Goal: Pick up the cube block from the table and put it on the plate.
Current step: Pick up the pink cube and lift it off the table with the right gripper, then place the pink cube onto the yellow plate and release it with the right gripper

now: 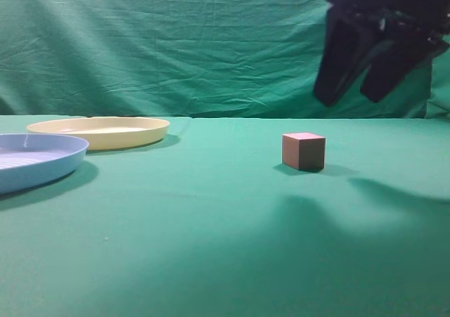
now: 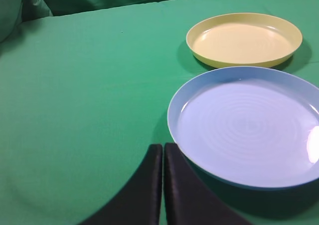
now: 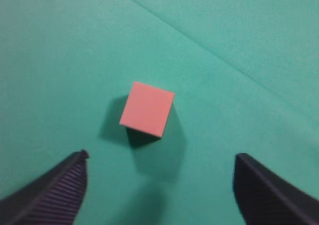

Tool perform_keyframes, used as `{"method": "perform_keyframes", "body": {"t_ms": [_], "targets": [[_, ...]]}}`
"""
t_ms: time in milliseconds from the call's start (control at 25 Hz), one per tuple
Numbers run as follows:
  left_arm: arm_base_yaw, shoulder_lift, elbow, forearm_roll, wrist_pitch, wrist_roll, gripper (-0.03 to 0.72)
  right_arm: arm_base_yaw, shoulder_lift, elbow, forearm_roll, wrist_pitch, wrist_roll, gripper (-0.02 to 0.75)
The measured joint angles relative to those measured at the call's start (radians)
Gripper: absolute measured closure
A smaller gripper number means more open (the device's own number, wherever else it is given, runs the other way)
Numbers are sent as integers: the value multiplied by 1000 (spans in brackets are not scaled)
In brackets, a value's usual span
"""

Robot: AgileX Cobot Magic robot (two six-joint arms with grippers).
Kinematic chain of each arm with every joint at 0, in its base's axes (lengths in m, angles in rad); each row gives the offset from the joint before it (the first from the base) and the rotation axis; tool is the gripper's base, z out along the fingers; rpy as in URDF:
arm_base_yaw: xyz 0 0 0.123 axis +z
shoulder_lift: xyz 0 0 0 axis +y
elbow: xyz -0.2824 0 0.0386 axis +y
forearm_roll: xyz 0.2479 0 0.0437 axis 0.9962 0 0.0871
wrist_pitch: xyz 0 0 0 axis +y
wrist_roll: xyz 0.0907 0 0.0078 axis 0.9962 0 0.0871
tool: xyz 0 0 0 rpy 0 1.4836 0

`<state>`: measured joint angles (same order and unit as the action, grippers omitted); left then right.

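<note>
The cube block [image 1: 304, 152] sits on the green table [image 1: 211, 233], reddish-brown with a pinkish top; it also shows in the right wrist view [image 3: 146, 109]. My right gripper [image 1: 349, 95] hangs open high above the cube and slightly to its right; in its wrist view [image 3: 160, 157] the two fingers stand wide apart with the cube ahead between them. The pale yellow plate [image 1: 98, 132] lies far left at the back, also in the left wrist view [image 2: 244, 39]. My left gripper [image 2: 163, 147] is shut and empty beside the blue plate; it does not show in the exterior view.
A light blue plate [image 1: 35, 159] lies at the left edge in front of the yellow plate, and also shows in the left wrist view [image 2: 246, 125]. A green cloth backdrop [image 1: 176, 43] hangs behind the table.
</note>
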<state>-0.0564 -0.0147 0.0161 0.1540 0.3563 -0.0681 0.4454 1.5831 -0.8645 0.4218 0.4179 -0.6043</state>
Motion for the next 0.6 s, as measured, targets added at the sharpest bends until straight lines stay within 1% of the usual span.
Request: {"method": "perform_keyframes", "body": {"t_ms": [80,120,160,360,400,480,520,600], "targets": [[0,0,0,0,0,0,688,0,68,-46,5,-2,0,98],[0,0,0,0,0,0,688,0,95,-68,9,-4,0,80],[0,0,0,0,0,0,688,0,127,-87,14,-6,0,93],[0,0,0,0,0,0,688,0,254,-173,34,-8,0,93],[0,0,0,0,0,0,688,0,269,-185,34,-6,0,152],[0,0,0,0,0,0,688,2,294,-196,34,-1,0,218],[0,0,0,0,0,0,688,2,299,-200,34,1,0,267],[0,0,0,0,0,0,688,2,303,-202,34,1,0,403]]}}
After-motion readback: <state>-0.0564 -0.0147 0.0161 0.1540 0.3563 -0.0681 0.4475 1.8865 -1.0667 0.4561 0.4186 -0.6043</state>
